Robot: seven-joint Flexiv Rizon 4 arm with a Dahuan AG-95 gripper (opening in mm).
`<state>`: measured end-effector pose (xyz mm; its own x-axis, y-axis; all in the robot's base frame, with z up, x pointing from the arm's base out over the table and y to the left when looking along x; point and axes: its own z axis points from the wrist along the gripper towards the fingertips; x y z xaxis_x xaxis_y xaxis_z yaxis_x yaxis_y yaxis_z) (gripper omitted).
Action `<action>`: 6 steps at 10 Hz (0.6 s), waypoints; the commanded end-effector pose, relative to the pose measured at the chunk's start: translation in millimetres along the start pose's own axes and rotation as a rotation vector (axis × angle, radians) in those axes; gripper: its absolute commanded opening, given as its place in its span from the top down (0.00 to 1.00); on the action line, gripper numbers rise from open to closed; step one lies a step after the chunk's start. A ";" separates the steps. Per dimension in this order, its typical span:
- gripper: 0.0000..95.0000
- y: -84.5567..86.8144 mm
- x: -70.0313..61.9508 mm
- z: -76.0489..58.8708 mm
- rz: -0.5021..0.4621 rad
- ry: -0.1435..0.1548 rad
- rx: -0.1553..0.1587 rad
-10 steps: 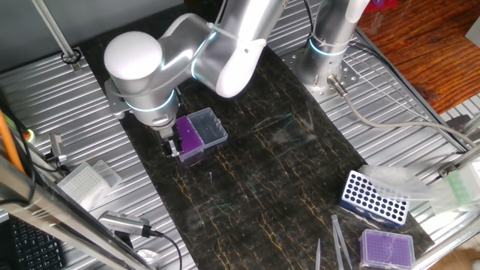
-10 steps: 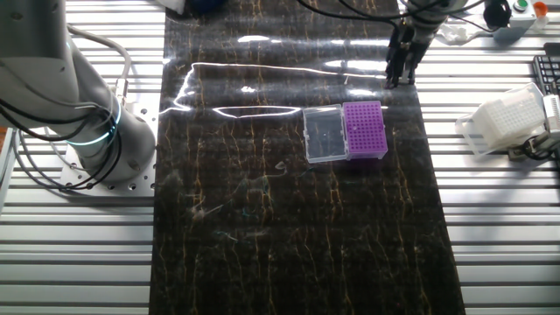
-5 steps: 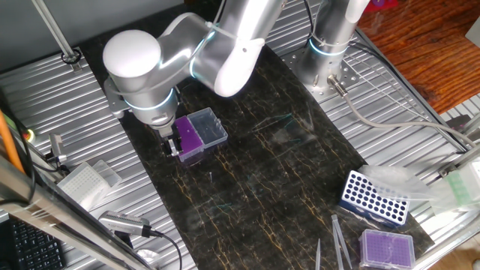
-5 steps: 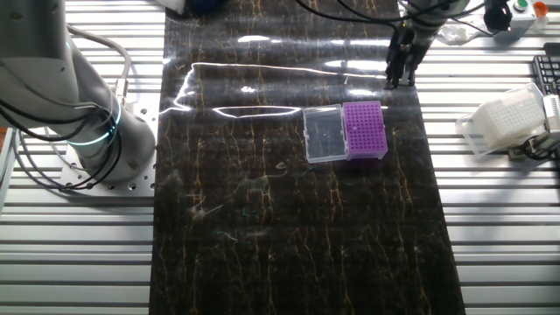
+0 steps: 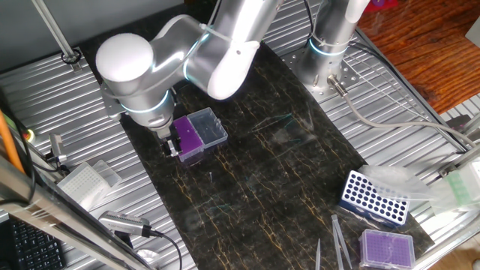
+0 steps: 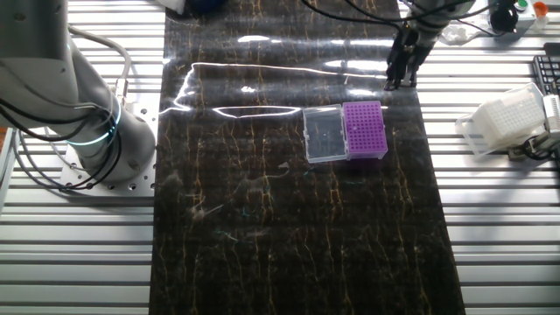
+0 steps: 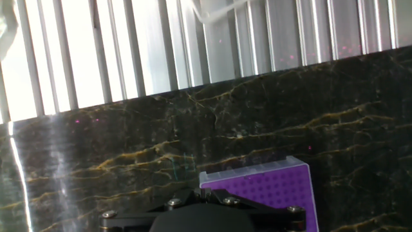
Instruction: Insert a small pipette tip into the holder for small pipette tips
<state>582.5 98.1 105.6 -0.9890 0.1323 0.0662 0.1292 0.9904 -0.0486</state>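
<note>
The small square holder with a vivid purple top grid is shown standing on the dark marbled mat that runs down the middle of the ribbed metal table. Its clear plastic lid is folded open flat on the mat and joined to one side of the box. In one fixed view the silver arm is seen bent low over the mat, with the black two-finger gripper placed at the edge of the holder, on the side away from the lid. In the other fixed view the gripper is seen hanging near the far corner of the purple grid, apart from it. The fingers are closed, and no pipette tip can be made out between them. In the hand view the purple grid is seen just ahead of the black gripper body, at the lower edge of the picture. A blue rack with large round holes and a paler purple-topped box are seen at the opposite end of the table, well apart from the holder. A white tip box is seen on the ribbed metal beside the mat.
</note>
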 end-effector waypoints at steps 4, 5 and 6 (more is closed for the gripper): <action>1.00 0.2 0.7 -0.2 -0.128 -0.013 -0.059; 1.00 0.2 0.7 -0.2 -0.147 0.008 -0.056; 1.00 0.2 0.7 -0.2 -0.179 0.024 -0.054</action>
<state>580.5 97.2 106.6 -0.9978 -0.0132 0.0643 -0.0121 0.9998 0.0167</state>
